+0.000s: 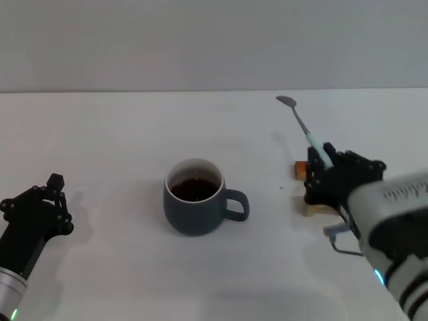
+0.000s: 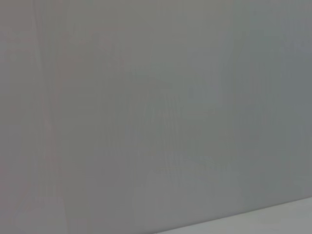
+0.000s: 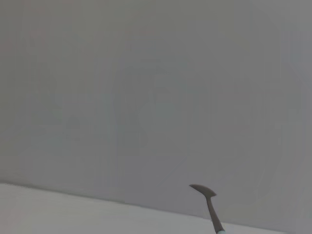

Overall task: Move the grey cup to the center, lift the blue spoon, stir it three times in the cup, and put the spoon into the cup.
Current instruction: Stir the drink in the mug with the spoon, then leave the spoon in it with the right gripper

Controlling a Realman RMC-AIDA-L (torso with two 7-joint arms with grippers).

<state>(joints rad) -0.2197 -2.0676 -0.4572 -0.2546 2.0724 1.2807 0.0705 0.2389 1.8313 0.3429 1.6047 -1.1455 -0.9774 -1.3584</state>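
The grey cup (image 1: 196, 198) stands in the middle of the table with dark brown liquid inside and its handle pointing right. My right gripper (image 1: 326, 167) is to the right of the cup and is shut on the pale blue handle of the blue spoon (image 1: 302, 124). The spoon's metal bowl points up and away toward the far wall. The spoon's bowl also shows in the right wrist view (image 3: 206, 201). My left gripper (image 1: 43, 204) is parked at the left of the table, away from the cup.
Wooden blocks (image 1: 301, 171) lie on the white table (image 1: 134, 134) just under and beside my right gripper. A plain grey wall (image 2: 156, 97) stands behind the table.
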